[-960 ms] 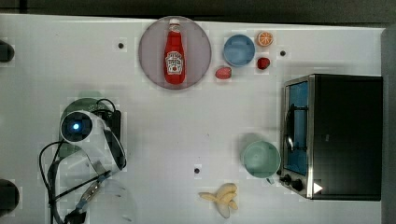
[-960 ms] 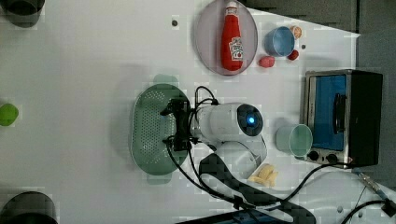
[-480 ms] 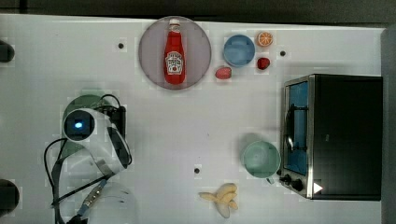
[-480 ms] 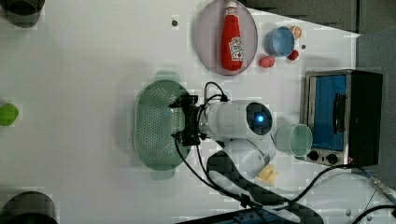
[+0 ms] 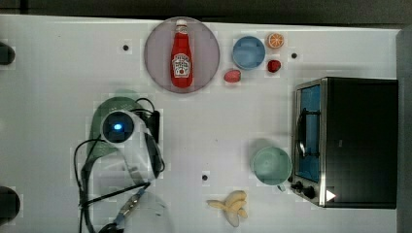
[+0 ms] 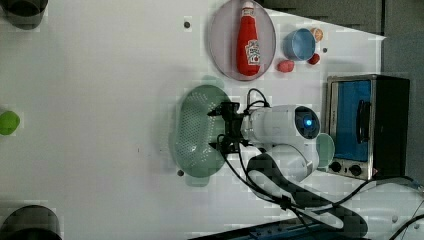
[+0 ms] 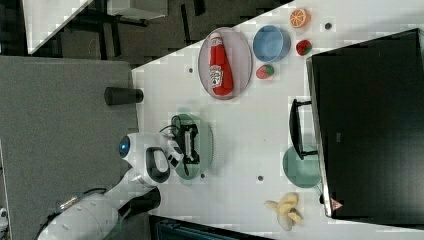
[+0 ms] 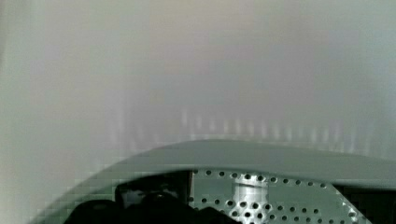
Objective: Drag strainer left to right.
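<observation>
Mint-green strainer (image 6: 197, 131) lies upright, long axis up-down in the left view; claw (image 6: 221, 129) spread wide above it.

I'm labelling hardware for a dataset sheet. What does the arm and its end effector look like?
The arm has glossy white rounded shells with dark joint sections and a glowing blue light. Black cables loop along it. The end effector is black and boxy.
</observation>
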Controlling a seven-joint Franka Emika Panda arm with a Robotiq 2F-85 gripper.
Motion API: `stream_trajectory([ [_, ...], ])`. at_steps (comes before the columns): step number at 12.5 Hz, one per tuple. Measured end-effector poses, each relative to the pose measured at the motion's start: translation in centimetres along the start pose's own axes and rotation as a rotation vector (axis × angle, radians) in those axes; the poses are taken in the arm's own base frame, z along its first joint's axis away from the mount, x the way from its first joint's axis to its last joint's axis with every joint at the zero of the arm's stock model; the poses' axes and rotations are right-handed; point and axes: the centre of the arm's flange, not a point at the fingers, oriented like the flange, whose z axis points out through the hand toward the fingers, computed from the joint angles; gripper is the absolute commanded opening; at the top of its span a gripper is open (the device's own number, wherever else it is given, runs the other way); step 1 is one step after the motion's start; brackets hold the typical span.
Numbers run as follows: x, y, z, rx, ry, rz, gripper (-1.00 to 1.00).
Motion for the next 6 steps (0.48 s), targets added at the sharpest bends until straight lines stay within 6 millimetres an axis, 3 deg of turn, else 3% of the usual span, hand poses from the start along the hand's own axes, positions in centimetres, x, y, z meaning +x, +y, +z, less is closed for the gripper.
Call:
stream_trajectory([
  [3,3.7,-0.5,0.1,-0.018,0.011,0.001,1.00],
  [6,8.6,-1.0,-1.3,-0.004,0.044,-0.051,1.00],
])
